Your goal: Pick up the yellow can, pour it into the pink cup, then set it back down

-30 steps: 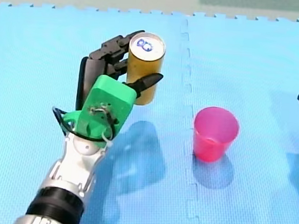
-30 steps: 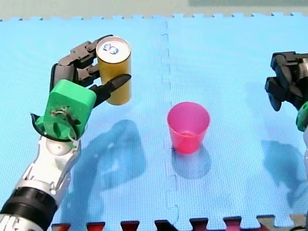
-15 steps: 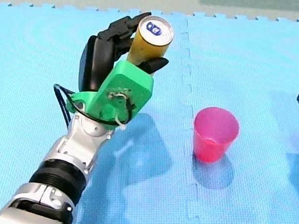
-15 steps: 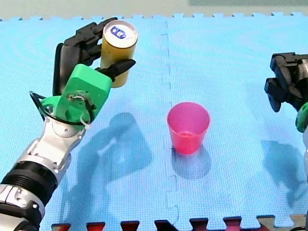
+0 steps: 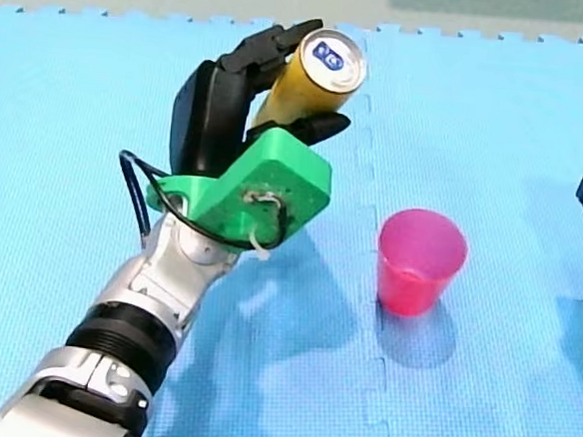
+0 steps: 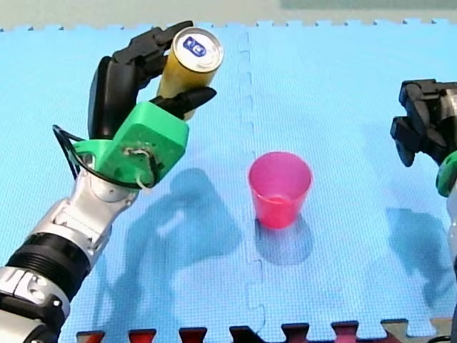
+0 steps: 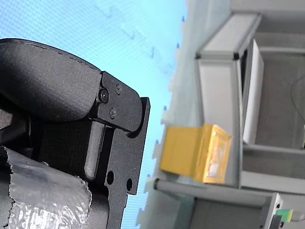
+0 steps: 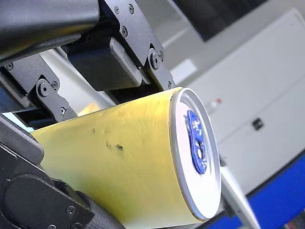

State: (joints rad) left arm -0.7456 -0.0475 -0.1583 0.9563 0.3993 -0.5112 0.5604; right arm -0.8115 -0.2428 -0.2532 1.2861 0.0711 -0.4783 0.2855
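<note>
Left robot hand (image 6: 123, 80) clamped round can (image 6: 182, 71), held clear above mat (image 6: 343, 71), top tipped toward cup (image 6: 279, 187), probably lining up pour. Cup upright, well apart. Right robot hand (image 6: 423, 118) open, empty, far right.

Left hand (image 5: 217, 113): black fingers (image 5: 255, 52), green wrist housing (image 5: 264, 189), black cable loop (image 5: 131, 199), silver forearm (image 5: 157, 281). Right hand (image 6: 423, 121) black, green cuff (image 6: 447, 174).

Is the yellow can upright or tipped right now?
Tipped: the left robot hand holds the yellow can aloft, its top leaning toward the pink cup.
</note>
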